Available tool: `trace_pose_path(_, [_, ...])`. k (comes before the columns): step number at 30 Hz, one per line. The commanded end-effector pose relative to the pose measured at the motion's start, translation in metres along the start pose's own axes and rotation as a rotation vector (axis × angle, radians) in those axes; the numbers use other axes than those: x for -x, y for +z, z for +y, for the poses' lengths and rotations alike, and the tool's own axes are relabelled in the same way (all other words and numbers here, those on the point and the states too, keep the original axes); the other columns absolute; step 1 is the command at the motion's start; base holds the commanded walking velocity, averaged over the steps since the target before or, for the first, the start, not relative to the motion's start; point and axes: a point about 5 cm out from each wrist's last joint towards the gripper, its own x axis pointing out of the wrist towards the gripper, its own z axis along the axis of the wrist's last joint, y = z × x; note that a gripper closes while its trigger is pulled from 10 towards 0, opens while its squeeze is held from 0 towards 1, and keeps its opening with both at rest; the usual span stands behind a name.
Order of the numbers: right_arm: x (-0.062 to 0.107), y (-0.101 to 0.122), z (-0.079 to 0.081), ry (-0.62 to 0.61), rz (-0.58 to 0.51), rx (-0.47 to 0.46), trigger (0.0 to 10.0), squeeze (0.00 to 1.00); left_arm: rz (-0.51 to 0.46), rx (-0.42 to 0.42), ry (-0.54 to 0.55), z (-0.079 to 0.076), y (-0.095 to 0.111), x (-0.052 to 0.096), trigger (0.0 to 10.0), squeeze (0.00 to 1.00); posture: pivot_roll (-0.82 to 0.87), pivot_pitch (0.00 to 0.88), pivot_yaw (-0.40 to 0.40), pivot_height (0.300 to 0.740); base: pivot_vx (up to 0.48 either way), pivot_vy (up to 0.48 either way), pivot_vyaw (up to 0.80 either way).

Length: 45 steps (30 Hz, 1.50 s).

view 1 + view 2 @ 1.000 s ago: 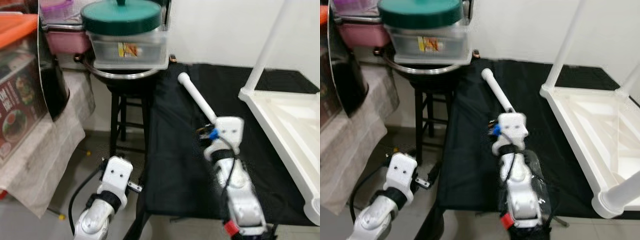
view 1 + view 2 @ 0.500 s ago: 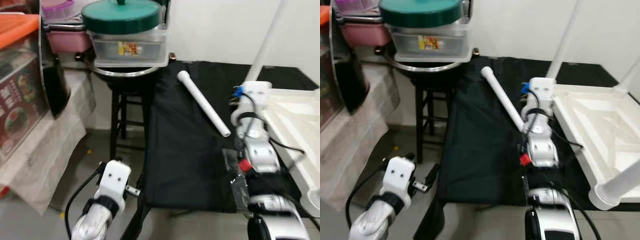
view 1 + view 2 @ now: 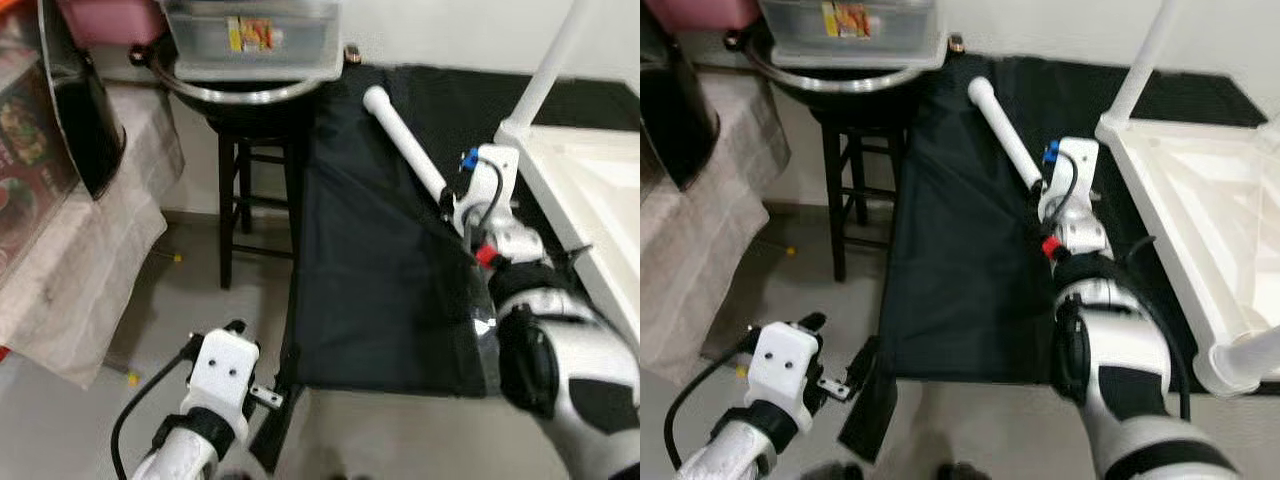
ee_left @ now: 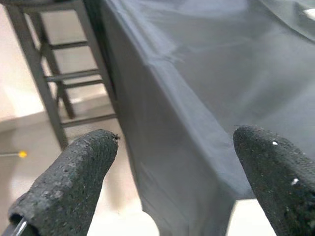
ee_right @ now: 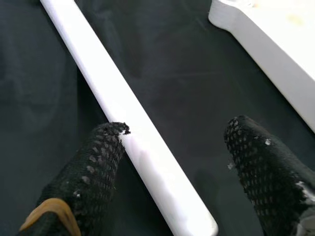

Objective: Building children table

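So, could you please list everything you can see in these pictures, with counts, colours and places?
Loose table leg: one, white, lying on the black cloth, near end beside the right gripper.
Table top: one, white, upside down on the cloth's right side, with legs standing up from its corners.
Black cloth: one, covering the work surface, front edge hanging down.
Stool: one, black, left of the cloth.
Metal basin: one, black with a silver rim, on the stool.
Clear container: one, in the basin.
Grey cloth: one, draped at far left.
Left gripper: open, low by the cloth's front edge.
Right gripper: open, over the leg's end.
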Motion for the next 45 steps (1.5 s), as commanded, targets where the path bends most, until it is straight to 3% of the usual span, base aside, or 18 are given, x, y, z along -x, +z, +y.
trace_pose_path(1, [-0.001,-0.002,-0.002,-0.018,0.009,0.008,10.0,0.00,0.025,0.011,-0.015,-0.003,-0.001,0.005,10.0,0.00,0.14,0.279,-0.113,0.740,0.000,0.000,0.00])
trace_pose_path(8, [-0.002,-0.005,-0.004,-0.006,0.053,-0.019,10.0,0.00,0.036,0.012,-0.017,-0.005,0.002,0.009,10.0,0.00,0.14,0.285,-0.114,0.740,0.000,0.000,0.00])
trace_pose_path(13, [-0.003,-0.019,-0.013,-0.012,0.126,-0.121,10.0,0.00,-0.106,-0.078,-0.013,0.008,0.034,-0.003,10.0,0.00,0.16,0.282,-0.111,0.740,0.000,0.000,0.00])
trace_pose_path(16, [-0.003,-0.023,-0.013,0.000,0.146,-0.146,10.0,0.00,-0.128,-0.093,-0.012,0.013,0.040,-0.008,10.0,0.00,0.15,0.280,-0.104,0.740,0.000,0.000,0.00])
trace_pose_path(26, [-0.002,-0.041,-0.012,0.023,0.227,-0.198,10.0,0.00,-0.124,-0.107,-0.006,0.019,0.041,-0.014,10.0,0.00,0.15,0.283,-0.098,0.740,0.000,0.000,0.00])
trace_pose_path(27, [-0.001,-0.046,-0.011,0.027,0.250,-0.208,6.9,0.00,-0.117,-0.105,-0.008,0.018,0.041,-0.014,10.0,0.00,0.15,0.296,-0.097,0.740,0.000,0.000,0.00])
trace_pose_path(28, [0.000,-0.050,-0.009,0.037,0.265,-0.211,0.0,0.00,-0.111,-0.104,-0.010,0.018,0.041,-0.014,10.0,0.00,0.15,0.296,-0.097,0.740,0.000,0.000,0.00])
trace_pose_path(35, [0.001,-0.050,0.000,0.057,0.250,-0.193,0.0,0.00,-0.099,-0.101,-0.008,0.016,0.040,-0.014,10.0,0.00,0.15,0.293,-0.098,0.740,0.000,0.000,0.00])
trace_pose_path(45, [0.006,-0.033,0.033,0.154,0.209,-0.171,0.0,0.00,-0.099,-0.096,-0.013,0.014,0.039,-0.017,10.0,0.00,0.13,0.279,-0.098,0.740,0.000,0.000,0.00])
